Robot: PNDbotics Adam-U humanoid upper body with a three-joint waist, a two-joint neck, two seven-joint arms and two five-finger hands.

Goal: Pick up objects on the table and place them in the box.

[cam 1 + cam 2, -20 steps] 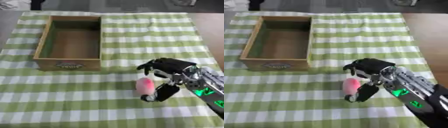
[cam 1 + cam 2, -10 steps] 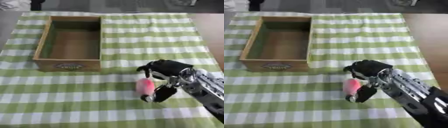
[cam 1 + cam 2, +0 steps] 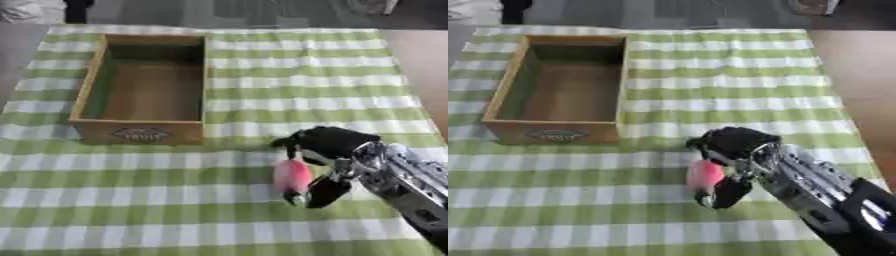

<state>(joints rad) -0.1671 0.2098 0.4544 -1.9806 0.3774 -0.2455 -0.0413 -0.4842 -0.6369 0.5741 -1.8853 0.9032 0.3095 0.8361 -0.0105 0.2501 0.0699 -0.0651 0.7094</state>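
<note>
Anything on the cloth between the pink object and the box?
Nothing visible. The right robot hand is curled round the pink object; only bare checked cloth lies between it and the empty wooden box.

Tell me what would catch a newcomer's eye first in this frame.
The right hand, black, with its fingers curled round a pink object, low and right of centre on the green checked cloth. Next comes the wooden box at upper left, open and with nothing visible inside.
</note>
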